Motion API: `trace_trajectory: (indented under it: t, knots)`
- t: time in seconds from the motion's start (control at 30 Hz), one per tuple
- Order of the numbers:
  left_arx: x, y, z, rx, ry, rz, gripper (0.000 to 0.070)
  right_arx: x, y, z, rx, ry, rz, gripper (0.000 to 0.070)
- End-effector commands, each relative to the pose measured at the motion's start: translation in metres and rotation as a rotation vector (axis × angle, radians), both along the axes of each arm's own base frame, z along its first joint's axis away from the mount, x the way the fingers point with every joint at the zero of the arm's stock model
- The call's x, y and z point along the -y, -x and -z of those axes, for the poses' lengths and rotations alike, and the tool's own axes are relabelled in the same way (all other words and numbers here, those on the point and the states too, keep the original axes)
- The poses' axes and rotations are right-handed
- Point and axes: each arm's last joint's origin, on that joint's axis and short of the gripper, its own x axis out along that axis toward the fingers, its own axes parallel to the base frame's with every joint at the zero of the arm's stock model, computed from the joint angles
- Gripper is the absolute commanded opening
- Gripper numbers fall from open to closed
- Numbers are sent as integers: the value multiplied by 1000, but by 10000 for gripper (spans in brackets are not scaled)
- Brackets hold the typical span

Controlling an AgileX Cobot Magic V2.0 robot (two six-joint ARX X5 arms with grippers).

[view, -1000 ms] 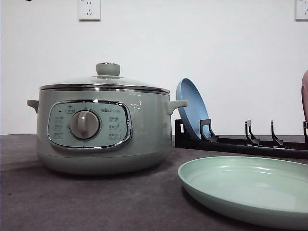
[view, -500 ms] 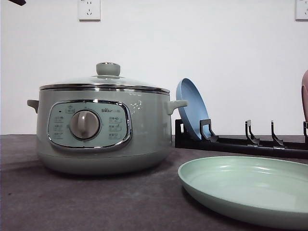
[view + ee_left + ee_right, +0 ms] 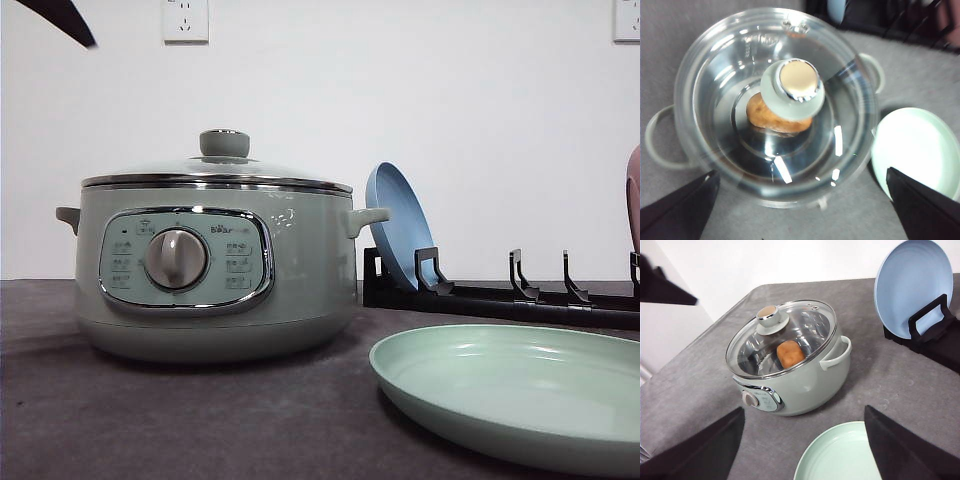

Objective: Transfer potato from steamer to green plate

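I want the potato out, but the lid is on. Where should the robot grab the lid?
By the round green knob at the middle of the glass lid, coming straight down from above with the jaws on either side of it. It is the one raised part; the rest is smooth, sloping glass. The left gripper sits open, still up and to the left of it.

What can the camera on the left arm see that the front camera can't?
The left wrist view looks down through the glass lid and sees the potato inside the steamer. The front view instead sees the steamer's dial and the blue plate in its rack. Both see the lid knob and the green plate.
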Motion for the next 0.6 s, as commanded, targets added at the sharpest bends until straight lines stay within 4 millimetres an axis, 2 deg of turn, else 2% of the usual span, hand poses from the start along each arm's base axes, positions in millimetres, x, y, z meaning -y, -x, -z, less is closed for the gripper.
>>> trace_trajectory:
  t: [0.0, 0.27, 0.57]
  knots:
    - [9, -14, 0, -7, -12, -3, 671, 0, 0, -4, 14, -15, -4, 479]
    - [44, -61, 19, -19, -125, 1, 671, 0, 0, -4, 15, -14, -1, 480]
    - [73, -86, 43, -6, -183, 30, 670, 0, 0, -4, 14, -14, -1, 479]
